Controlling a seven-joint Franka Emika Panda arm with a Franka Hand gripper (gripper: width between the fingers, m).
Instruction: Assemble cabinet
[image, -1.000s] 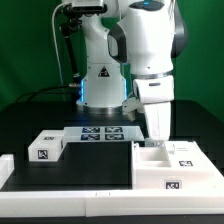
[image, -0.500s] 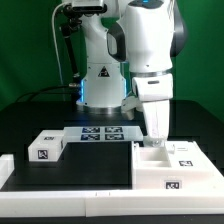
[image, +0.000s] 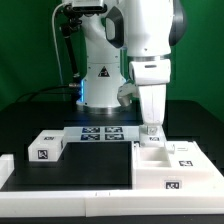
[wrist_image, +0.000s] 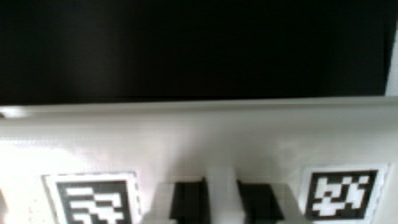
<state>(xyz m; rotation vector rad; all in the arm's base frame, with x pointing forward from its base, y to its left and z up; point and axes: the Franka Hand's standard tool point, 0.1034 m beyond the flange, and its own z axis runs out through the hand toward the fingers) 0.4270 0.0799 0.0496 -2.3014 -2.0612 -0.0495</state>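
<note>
— Green wall behind, black worktop (image: 100, 168) in front. Where's the cabinet?
— Its big piece, the cabinet body (image: 200, 172), lies flat at the exterior view's right, recesses facing up. One small block (image: 45, 147) sits well apart at the exterior view's left. The marker board (image: 100, 135) lies between them, further back.
— Why lying flat?
— My guess is that it stays put that way. Its tags (image: 172, 183) also face the cameras, and parts can go in from above.
— And the arm (image: 150, 40)?
— It's nearly vertical, with the gripper (image: 150, 127) pointing straight down at the body's far edge.
— Spread, or pinching something?
— Pinching, I think, but it's hard to tell. From outside, the fingers merge with the white plastic. The wrist view is blurred: a white face, two tags, and between them two dark bars that may be fingers.
— So which step is this?
— Probably carrying a small tagged part, likely the second door, to fit it to the body. One door looks joined already, so I'd call it past the start.
— Any risk?
— It's a thin handle of slick plastic. An off-centre pinch could make the part swivel.
</note>
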